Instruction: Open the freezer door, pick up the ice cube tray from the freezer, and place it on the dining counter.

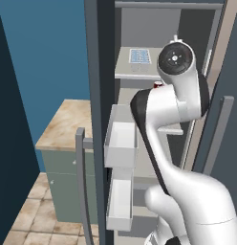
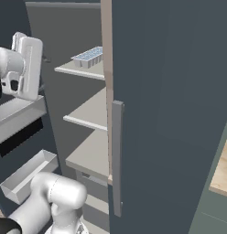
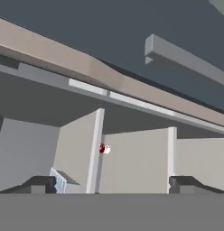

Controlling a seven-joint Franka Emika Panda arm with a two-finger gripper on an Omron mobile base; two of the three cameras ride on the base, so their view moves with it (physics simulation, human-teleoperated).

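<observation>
Tall dark slate-grey freezer door (image 1: 99, 72) already swung open, pale grey bins (image 1: 121, 143) on its inner side facing the arm. Small flat white-grey ice cube tray w/ pale blue cells (image 1: 140, 57) sitting on an upper pale grey shelf (image 2: 83, 69) inside the freezer (image 2: 69, 45), near the front edge; also visible in the right base view (image 2: 89, 56) and low at the edge of the hand view (image 3: 60, 181). Small red-and-white can (image 3: 104, 149) on a shelf below, partly behind the arm in the left base view.

Two-finger jaws (image 3: 111, 184) spread wide, nothing between them, tips (image 3: 39, 185) pointing into the compartment; not yet at the tray, well apart from it.

Risks, as judged:
- Hand rolled relative to shelves, so approach angle off; could catch a shelf lip w/ one finger instead of straddling the tray.
- Tray flat and low: little to pinch, prob. slides back on the smooth shelf if nudged before closing.
- Can nearby on lower shelf: wrong-target grab or knock-over if hand drops too low.
- Elbow close to door bins: swing while reaching or retracting could bump the door, pushing it onto the arm.
- Tilt on withdrawal could let the tray slip out.
</observation>
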